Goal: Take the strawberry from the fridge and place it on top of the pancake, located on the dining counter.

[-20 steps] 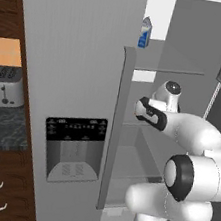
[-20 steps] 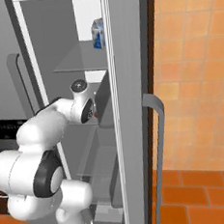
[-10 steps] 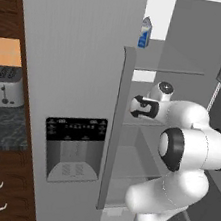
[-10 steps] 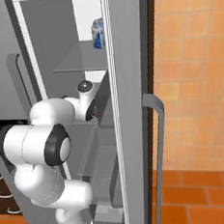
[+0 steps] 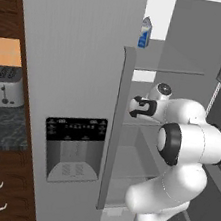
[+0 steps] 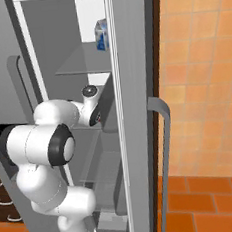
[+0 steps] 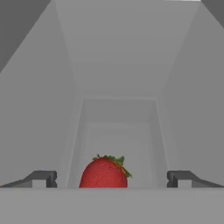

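Observation:
The strawberry is red with a green leafy cap and lies on a grey fridge shelf, close in front of the hand. My gripper is open, its two dark fingertips wide apart on either side of the fruit and not touching it. In the left base view the hand reaches into the open right compartment of the grey fridge at mid height. From the right base view the wrist sits over the same shelf. The pancake and the dining counter are out of view.
A blue-and-white carton stands on the upper fridge shelf. The shut left door carries a black dispenser panel and a bar handle. The open right door stands close beside the arm. A toaster sits on the dark countertop at left.
The arm has folded further into the fridge; the hand has moved left and deeper toward the shelf. The jaws stayed wide open.

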You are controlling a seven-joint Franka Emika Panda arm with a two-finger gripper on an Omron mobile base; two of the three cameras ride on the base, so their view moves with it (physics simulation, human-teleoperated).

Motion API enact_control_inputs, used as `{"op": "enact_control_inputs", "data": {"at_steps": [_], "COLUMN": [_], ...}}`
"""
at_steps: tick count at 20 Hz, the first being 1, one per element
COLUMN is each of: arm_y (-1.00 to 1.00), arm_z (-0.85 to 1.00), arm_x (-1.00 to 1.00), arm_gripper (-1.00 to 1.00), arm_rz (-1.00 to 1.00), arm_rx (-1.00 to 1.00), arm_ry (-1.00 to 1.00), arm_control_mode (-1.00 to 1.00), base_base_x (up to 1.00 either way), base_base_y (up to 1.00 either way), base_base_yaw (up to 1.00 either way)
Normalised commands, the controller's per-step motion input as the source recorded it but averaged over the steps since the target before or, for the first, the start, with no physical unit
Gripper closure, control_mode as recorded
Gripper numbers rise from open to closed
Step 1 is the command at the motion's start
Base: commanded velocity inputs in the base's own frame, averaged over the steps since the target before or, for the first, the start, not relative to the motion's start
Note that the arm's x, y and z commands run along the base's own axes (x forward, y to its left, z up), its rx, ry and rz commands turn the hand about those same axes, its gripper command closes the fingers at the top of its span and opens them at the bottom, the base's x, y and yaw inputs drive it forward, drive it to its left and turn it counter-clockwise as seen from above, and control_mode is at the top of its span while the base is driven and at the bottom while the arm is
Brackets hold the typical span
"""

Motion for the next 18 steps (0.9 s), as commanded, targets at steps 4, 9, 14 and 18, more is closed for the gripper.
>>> {"op": "enact_control_inputs", "data": {"at_steps": [4, 9, 14, 18], "arm_y": [0.01, 0.00, 0.02, 0.04], "arm_z": [-0.15, -0.13, -0.19, -0.18], "arm_x": [-0.01, 0.00, 0.06, 0.21], "arm_gripper": [-1.00, -1.00, -1.00, -1.00], "arm_rz": [0.00, 0.00, 0.00, 0.00], "arm_rx": [0.00, 0.00, 0.00, 0.00], "arm_ry": [0.00, 0.00, 0.00, 0.00], "arm_control_mode": [-1.00, -1.00, -1.00, -1.00], "base_base_x": [0.00, 0.00, 0.00, 0.00], "base_base_y": [0.00, 0.00, 0.00, 0.00], "base_base_yaw": [0.00, 0.00, 0.00, 0.00]}}
